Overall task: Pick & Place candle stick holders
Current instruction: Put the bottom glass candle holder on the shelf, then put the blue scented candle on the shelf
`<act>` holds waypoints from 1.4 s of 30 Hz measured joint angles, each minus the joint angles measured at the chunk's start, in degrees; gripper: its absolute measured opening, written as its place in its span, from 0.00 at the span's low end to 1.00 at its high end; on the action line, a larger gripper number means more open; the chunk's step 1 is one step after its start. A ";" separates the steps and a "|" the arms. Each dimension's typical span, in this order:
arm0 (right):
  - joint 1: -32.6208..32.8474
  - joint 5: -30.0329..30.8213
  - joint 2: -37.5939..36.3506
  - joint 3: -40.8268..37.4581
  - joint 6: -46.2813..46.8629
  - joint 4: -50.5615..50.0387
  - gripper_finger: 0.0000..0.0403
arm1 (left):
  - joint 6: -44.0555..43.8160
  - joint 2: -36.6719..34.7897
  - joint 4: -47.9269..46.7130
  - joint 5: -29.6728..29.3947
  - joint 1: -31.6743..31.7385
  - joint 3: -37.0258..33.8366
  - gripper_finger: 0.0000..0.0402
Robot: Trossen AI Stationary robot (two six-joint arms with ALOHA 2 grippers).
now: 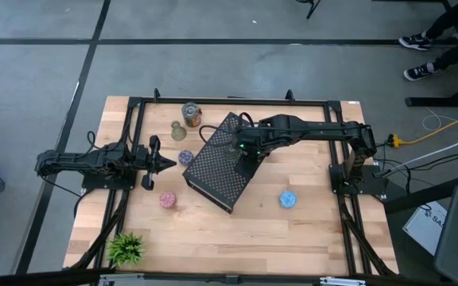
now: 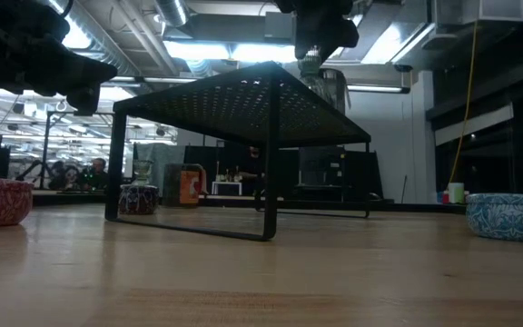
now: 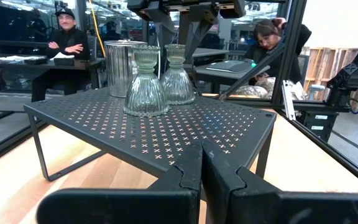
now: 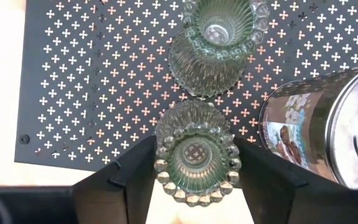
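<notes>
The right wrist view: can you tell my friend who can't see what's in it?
Looking down, the right gripper has its open fingers on either side of a ribbed glass candle holder on a black perforated shelf. A second glass holder stands beyond it, and a silver can-like holder beside.

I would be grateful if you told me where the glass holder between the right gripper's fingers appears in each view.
High: hidden under the right gripper, over the black rack.
Low: not clearly visible; some glass shows on top of the rack, below the right gripper.
Left wrist: farther glass holder, on the rack top.
Right wrist: glass holder between the fingers.
Shared landmark: the rack.
</notes>
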 joint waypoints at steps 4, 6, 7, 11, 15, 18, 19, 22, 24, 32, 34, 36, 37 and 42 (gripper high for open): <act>0.04 1.29 0.00 0.00 -0.02 0.00 0.55 | 0.00 0.00 0.00 0.00 0.02 0.01 0.00; 0.10 2.22 0.00 0.00 -0.62 -0.02 0.57 | -0.01 0.00 0.00 0.00 0.02 0.01 0.00; 0.09 2.33 0.00 0.00 -1.05 -0.02 0.58 | -0.02 0.00 0.00 0.00 0.00 0.00 0.00; 0.09 1.03 0.00 0.00 -1.09 -0.04 0.65 | 0.00 0.00 0.00 0.00 0.01 0.00 0.00; 0.11 1.03 -0.01 0.00 -1.09 -0.07 0.72 | 0.00 0.00 0.00 0.00 0.00 0.02 0.00; 0.22 1.03 -0.44 -0.03 -1.11 -0.03 0.77 | -0.01 0.00 0.00 0.00 0.01 0.01 0.00; 0.31 1.04 -0.59 0.09 -1.11 -0.12 0.78 | -0.02 0.00 0.00 0.00 0.02 0.02 0.00; 0.79 1.29 -1.45 0.85 -1.55 -0.18 0.79 | 0.00 0.00 0.00 0.00 0.02 0.00 0.00; 1.22 1.29 -2.36 1.33 -2.16 0.24 0.79 | -0.01 0.00 0.00 -0.01 0.00 0.01 0.00; 4.89 1.33 -3.76 2.19 0.68 -3.41 0.75 | 0.00 0.00 0.00 0.00 0.02 0.00 0.00; 6.08 1.32 -3.76 2.16 0.63 -4.32 0.72 | 0.00 0.00 0.00 0.00 0.02 0.00 0.00; 7.20 1.32 -4.04 2.14 0.62 -6.15 0.69 | -0.02 0.00 0.00 0.00 0.02 0.00 0.00; 7.83 1.34 -4.20 2.12 0.61 -7.15 0.67 | 0.00 0.00 0.00 0.00 0.01 0.01 0.00; 11.50 2.70 -5.83 1.15 0.59 -10.42 0.59 | 0.00 -0.01 0.00 0.00 0.00 0.00 0.00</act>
